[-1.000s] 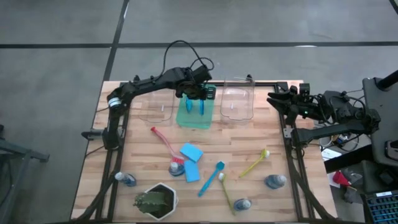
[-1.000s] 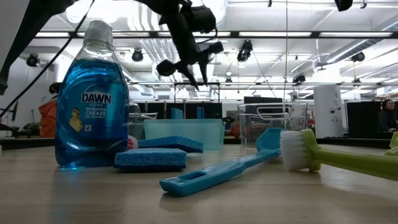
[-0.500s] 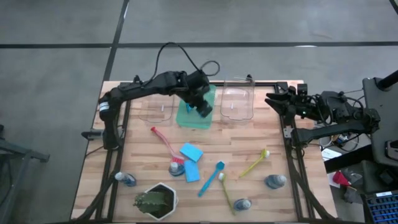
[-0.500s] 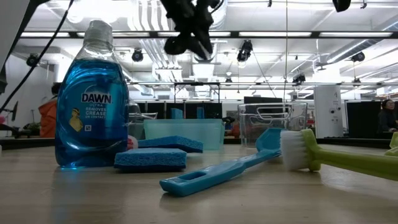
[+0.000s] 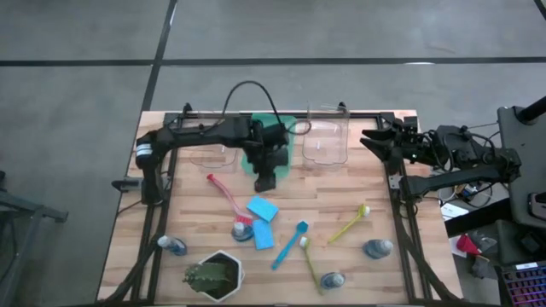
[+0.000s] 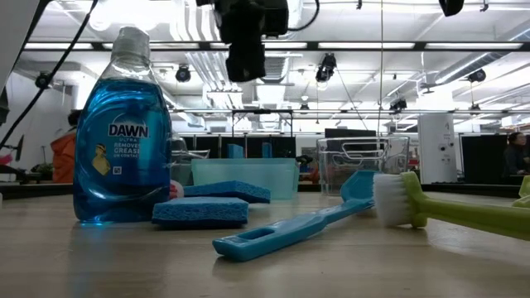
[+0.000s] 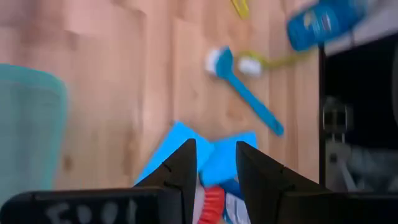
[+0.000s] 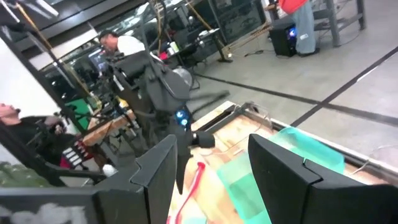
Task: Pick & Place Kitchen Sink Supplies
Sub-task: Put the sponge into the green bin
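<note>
My left gripper (image 5: 265, 180) (image 7: 216, 167) hangs open and empty above the table, just near of the green tray (image 5: 290, 135), fingers pointing down at two flat blue sponges (image 5: 263, 208) (image 7: 219, 163). A red brush (image 5: 225, 198), a blue brush (image 5: 290, 245) and two yellow-green brushes (image 5: 350, 223) lie flat on the wood. Four small blue bottles (image 5: 173, 246) (image 5: 378, 248) (image 5: 331, 279) stand or lie near the near edge. In the low view the left gripper (image 6: 246, 51) hangs high over the sponges (image 6: 200, 212). My right gripper (image 5: 368, 141) (image 8: 211, 163) waits open at the table's right edge.
Two clear bins (image 5: 213, 150) (image 5: 324, 143) flank the green tray along the far edge. A green plant in a white hexagonal pot (image 5: 213, 274) stands at the near edge. People and benches show in the room behind. Bare wood lies between the bins and the brushes.
My left gripper has swung from over the green tray toward the near edge and turned, so its fingers now point down over the wood just near of the tray. The supplies on the table have not moved.
</note>
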